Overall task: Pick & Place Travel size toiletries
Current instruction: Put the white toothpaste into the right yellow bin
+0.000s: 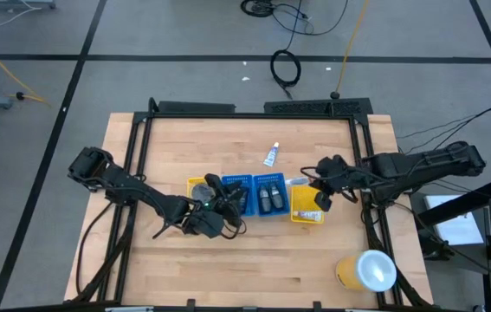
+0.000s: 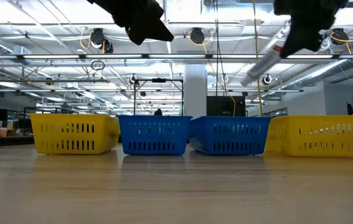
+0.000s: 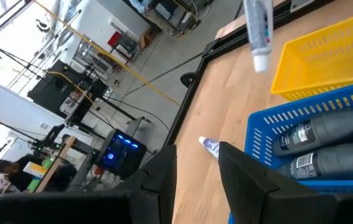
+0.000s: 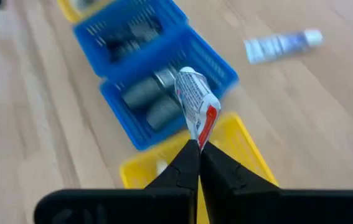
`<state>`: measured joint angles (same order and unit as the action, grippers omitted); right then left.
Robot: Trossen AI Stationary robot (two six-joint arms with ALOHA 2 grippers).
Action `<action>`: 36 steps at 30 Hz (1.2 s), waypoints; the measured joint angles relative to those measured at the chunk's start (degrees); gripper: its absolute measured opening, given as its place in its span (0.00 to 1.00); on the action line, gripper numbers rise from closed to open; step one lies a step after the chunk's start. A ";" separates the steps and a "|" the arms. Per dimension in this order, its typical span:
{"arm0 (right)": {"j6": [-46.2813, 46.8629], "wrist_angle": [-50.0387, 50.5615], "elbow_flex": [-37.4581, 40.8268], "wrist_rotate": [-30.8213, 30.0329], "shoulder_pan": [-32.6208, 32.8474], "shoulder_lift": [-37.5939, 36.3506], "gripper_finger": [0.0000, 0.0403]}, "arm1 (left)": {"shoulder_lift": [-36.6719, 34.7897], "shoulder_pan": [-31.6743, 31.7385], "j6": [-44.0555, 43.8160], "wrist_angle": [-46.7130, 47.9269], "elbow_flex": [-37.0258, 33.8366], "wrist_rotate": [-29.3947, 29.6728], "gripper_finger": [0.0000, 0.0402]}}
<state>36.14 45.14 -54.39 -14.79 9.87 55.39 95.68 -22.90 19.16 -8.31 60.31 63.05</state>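
My right gripper (image 1: 319,198) (image 4: 199,144) is shut on a small white tube with a red end (image 4: 193,99), high above the right yellow tray (image 1: 304,208). A white tube with a blue end (image 1: 272,155) (image 4: 282,45) lies flat on the bare table beyond the trays. Two dark bottles (image 1: 268,196) (image 3: 325,143) lie in a blue tray (image 1: 268,180). My left gripper (image 1: 216,208) (image 3: 196,163) hovers open above the other blue tray (image 1: 238,182), touching nothing. My right gripper pinches the tube's flat red end (image 4: 206,124) between its two fingertips. The fingers slant down from above and lie along the tube. The tube is lifted clear and slants down below the fingers (image 2: 262,61), with its capped end (image 3: 260,61) lowest.
Four trays stand in a row at mid-table: yellow (image 2: 70,134), two blue (image 2: 154,134), yellow (image 2: 319,135). The right yellow tray holds a white item (image 1: 308,217). A large yellow-and-white cylinder (image 1: 366,270) lies near the table's near right corner. Bare wood spreads along the near side.
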 joint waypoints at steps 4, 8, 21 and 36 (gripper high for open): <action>4.92 7.07 0.00 0.27 0.00 -0.92 0.00 | 0.00 0.00 -0.41 -0.04 0.00 -0.02 0.30; 7.07 9.96 0.00 1.41 0.01 0.08 0.00 | 0.00 0.00 -1.96 -0.05 0.00 -0.07 0.30; 6.30 10.00 0.00 4.24 0.00 4.14 0.00 | 0.00 0.00 -2.21 -0.08 0.00 -0.20 0.30; 6.15 6.24 6.10 4.39 -0.02 4.18 0.19 | 0.00 0.00 -3.19 -0.29 0.00 -1.73 0.30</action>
<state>42.29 51.39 -48.29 -10.40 9.85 59.57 95.68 -22.90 15.97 -8.60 60.31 61.32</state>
